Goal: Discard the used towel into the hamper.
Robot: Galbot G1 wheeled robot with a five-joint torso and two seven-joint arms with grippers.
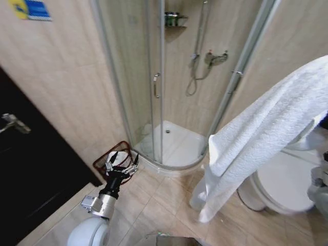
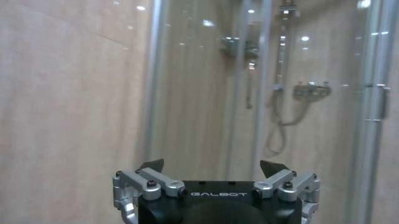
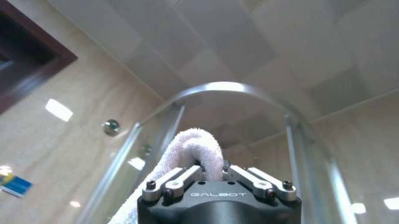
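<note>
Towel [image 1: 266,123] nearest, big white drape, right gripper [image 3: 215,170] clamped on fold, held high beside toilet [image 1: 284,187]. Pickup done, drop left. Hamper [image 1: 117,160] on floor by shower [image 1: 169,143], well apart from towel. Left gripper [image 1: 122,163] spread wide, empty, over hamper rim.

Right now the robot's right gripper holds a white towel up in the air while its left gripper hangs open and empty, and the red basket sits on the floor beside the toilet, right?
Nearly. The head view puts the red basket beside the shower stall, against the wall, not beside the toilet. The right gripper does hold the white towel up, and the left gripper is open and empty.
</note>
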